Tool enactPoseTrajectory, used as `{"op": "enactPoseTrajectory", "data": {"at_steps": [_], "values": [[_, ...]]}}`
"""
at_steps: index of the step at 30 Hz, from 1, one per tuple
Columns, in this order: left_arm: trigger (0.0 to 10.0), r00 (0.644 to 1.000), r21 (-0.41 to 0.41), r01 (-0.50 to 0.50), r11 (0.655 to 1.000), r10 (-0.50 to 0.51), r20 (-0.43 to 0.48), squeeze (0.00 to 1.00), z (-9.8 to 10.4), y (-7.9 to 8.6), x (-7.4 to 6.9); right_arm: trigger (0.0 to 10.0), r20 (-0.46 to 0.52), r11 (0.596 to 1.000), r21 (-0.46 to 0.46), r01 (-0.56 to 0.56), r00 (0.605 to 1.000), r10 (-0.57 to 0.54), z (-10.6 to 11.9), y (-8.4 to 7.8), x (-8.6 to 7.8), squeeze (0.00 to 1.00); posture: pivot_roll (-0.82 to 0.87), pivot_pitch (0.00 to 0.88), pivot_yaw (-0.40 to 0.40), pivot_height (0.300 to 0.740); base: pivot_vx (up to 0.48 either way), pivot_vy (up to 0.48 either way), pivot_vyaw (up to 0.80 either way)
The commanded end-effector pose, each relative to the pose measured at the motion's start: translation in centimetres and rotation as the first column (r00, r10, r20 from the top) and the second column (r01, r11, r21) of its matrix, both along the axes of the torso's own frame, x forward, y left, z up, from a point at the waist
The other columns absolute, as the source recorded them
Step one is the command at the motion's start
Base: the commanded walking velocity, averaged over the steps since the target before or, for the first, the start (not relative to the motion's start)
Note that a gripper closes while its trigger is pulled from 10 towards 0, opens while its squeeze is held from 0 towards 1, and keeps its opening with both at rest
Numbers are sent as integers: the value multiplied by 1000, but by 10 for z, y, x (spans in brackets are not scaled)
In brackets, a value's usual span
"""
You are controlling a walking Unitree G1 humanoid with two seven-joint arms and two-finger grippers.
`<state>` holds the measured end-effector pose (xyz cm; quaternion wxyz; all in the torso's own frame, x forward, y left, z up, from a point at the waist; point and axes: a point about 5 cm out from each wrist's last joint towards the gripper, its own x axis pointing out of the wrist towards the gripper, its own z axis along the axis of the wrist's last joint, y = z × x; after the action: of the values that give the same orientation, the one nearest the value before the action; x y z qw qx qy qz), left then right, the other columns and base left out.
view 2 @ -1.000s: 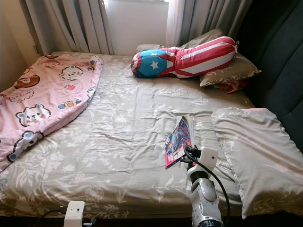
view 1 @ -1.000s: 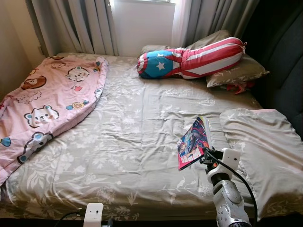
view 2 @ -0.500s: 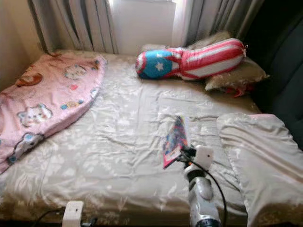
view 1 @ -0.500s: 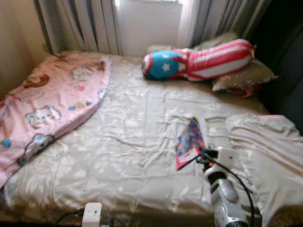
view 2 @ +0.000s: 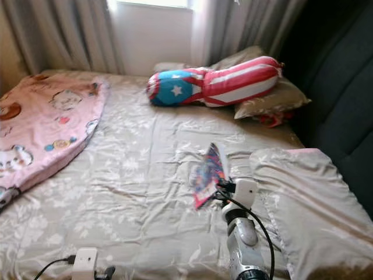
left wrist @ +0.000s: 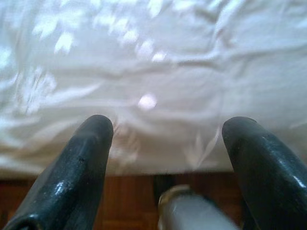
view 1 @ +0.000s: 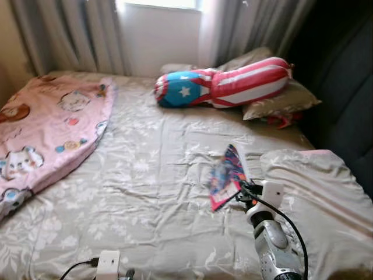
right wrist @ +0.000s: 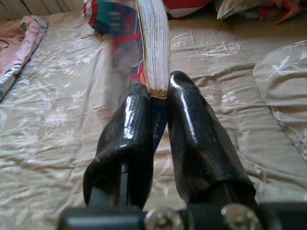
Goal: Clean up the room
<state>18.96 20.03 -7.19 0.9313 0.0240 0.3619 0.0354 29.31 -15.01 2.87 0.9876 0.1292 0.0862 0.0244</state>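
Note:
My right gripper [view 1: 243,191] is shut on a colourful comic book [view 1: 227,175], holding it by its lower corner above the grey floral bedsheet [view 1: 151,175]. In the right wrist view the book [right wrist: 154,43] stands edge-on between the two black fingers [right wrist: 127,139], its white page block up and its loose cover blurred. My left gripper [left wrist: 165,139] is open and low at the bed's near edge, with nothing between its fingers; white sheet and a strip of wooden floor lie beyond it.
A pink cartoon blanket [view 1: 41,128] covers the bed's left side. A red, white and blue bolster [view 1: 224,87] lies on grey pillows [view 1: 282,100] at the head. Another grey pillow [view 1: 315,192] sits at the right, beside a dark headboard [view 1: 344,87]. Curtains [view 1: 76,35] hang behind.
The camera has swung, so the whole scene shifted left in the picture. The book stays in my right gripper, its loose pages now blurred as it moves.

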Motion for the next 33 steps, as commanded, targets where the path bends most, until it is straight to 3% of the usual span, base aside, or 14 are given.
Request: {"op": "enactPoseTrajectory", "data": {"at_steps": [1, 6, 17, 23, 29, 33], "values": [[10000, 1000, -21, 2, 1000, -2, -24, 0, -5, -8, -6, 10000, 21, 999, -16, 43, 999, -43, 4, -15, 1, 0, 0, 0, -105, 718, 0, 0, 0], [10000, 1000, -19, 2, 1000, -2, -19, 0, -4, -7, -5, 10000, 29, 999, -35, 28, 999, -27, 5, -14, 1, 0, -3, 0, -102, 718, 0, 0, 0], [10000, 1000, -17, -10, 1000, 11, 5, 0, -1, -5, -2, 10000, 29, 999, -43, 16, 999, -15, 5, -12, 0, 0, 1, 0, -102, 718, 0, 0, 720], [10000, 999, -28, -5, 1000, 6, 33, 0, 2, -9, 5, 10000, 29, 999, -27, 40, 999, -40, 4, -14, 0, 0, -3, 0, -94, 718, 0, 0, 0], [10000, 982, -52, 12, 999, -3, 188, 0, 21, -10, 30, 10000, 34, 996, -18, 83, 996, -82, 4, -19, -2, 0, -6, 0, -87, 718, 0, 0, 0], [10000, 941, -19, 76, 997, -66, 333, 0, 41, -10, 48, 10000, 41, 989, -5, 148, 988, -148, 5, -24, -3, 0, -4, 0, -76, 718, 0, 0, 0]]}}
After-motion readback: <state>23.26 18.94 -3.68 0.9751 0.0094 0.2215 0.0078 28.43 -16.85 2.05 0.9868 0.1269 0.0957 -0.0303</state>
